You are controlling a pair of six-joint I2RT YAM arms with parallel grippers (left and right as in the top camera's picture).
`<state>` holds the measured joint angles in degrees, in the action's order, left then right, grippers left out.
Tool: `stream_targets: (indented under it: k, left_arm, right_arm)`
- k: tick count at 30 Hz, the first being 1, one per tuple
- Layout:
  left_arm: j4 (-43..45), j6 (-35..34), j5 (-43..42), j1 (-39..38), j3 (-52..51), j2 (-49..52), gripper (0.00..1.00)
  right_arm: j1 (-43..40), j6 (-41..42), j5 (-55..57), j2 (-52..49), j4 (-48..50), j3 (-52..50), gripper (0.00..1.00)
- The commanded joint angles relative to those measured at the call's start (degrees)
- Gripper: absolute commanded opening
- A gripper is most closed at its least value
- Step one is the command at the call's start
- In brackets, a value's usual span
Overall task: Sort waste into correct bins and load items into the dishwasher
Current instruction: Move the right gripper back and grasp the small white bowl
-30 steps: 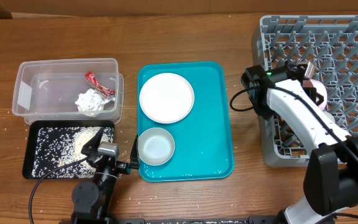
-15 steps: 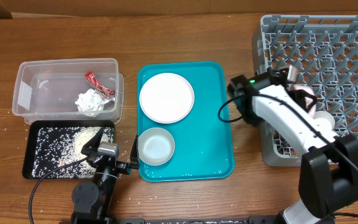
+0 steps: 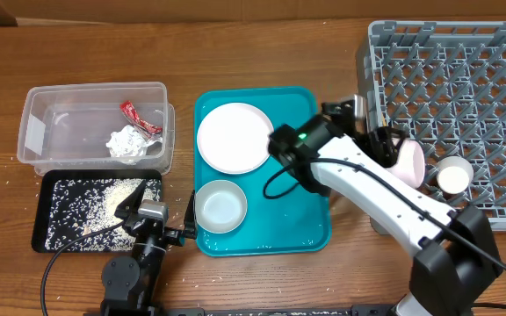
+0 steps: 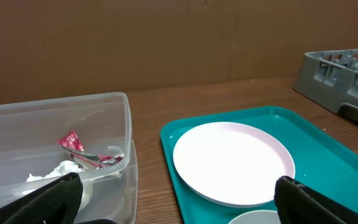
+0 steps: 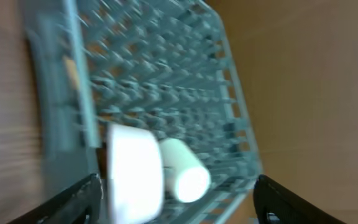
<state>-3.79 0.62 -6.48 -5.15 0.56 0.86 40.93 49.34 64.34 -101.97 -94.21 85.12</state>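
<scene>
1. From overhead, the right gripper (image 3: pixel 372 125) is hovering at the left edge of the dish rack (image 3: pixel 499 53), fingers apart and carrying nothing. The right arm's elbow (image 3: pixel 295 143) is hanging over the teal tray (image 3: pixel 271 230), just beside the plate (image 3: pixel 234 138), so I'm thinking a careless swing could clip the plate. In the rack, a pink cup (image 3: pixel 409 161) is lying on its side with the white cup (image 3: pixel 452 175) lying on its side beside it. A nudge could roll one or the other. The left gripper (image 3: pixel 156 211) is sitting open between the black tray (image 3: pixel 39 230) and the bowl (image 3: pixel 220 206). A sloppy reach there could jolt the tray and scatter the rice (image 3: pixel 86 206).

2. In the left wrist view, the fingers are spreading wide at the bottom corners with nothing between them. The red wrapper (image 4: pixel 73 142) and tissue wad (image 4: pixel 51 171) are lying inside the clear tub (image 4: pixel 55 103). The plate is lying flat, and I'm guessing its low rim could slip a pinch and skid.

3. The right wrist view is blurring badly, but its fingers are showing apart. The two cups are resting side by side in the rack. I cannot tell how firmly the pegs are holding them.
</scene>
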Motion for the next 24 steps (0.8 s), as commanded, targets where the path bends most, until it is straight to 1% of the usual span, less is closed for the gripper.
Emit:
stream_targets:
  k: [1,4,5,6,9,11,14,16,19,20,22,24]
  left_arm:
    - [0.0,0.7,-0.4,0.4,-0.3,-0.6,1.00]
    - [0.0,0.7,-0.4,0.4,-0.3,-0.6,1.00]
    - [0.0,0.7,-0.4,0.4,-0.3,-0.6,1.00]
    - [0.0,0.7,-0.4,0.4,-0.3,-0.6,1.00]
    - [0.0,0.7,-0.4,0.4,-0.3,-0.6,1.00]
    - [0.0,0.7,-0.4,0.4,-0.3,-0.6,1.00]
    - [0.0,0.7,-0.4,0.4,-0.3,-0.6,1.00]
    - [0.0,0.7,-0.4,0.4,-0.3,-0.6,1.00]
    - [0.0,0.7,-0.4,0.4,-0.3,-0.6,1.00]
    - [0.0,0.7,-0.4,0.4,-0.3,-0.6,1.00]
    - [0.0,0.7,-0.4,0.4,-0.3,-0.6,1.00]
    - [0.0,0.7,-0.4,0.4,-0.3,-0.6,1.00]
  right_arm:
    - [1.4,1.8,-17.1,0.6,2.2,6.8,0.82]
    - [1.6,-10.7,-33.9,0.7,10.4,7.7,0.82]
    - [1.6,-18.7,-50.0,0.7,17.5,7.2,0.82]
    - [1.6,-22.2,-58.7,0.7,21.2,6.8,0.82]
    - [1.6,-24.0,-74.4,0.7,29.8,5.0,0.82]
    - [1.8,-24.0,-81.8,0.3,33.4,3.3,0.81]
    - [2.7,-22.4,-83.1,-0.1,35.7,0.0,0.75]
    - [3.4,-19.8,-81.8,-0.3,37.9,-3.9,0.64]
    - [3.8,-15.4,-81.6,-0.4,44.5,-11.3,0.62]
    - [3.8,-14.4,-81.6,-0.4,46.0,-12.7,0.61]
    - [3.8,-12.3,-81.7,-0.4,49.4,-15.5,0.57]
    - [3.9,-10.2,-82.4,-0.4,52.4,-17.8,0.56]
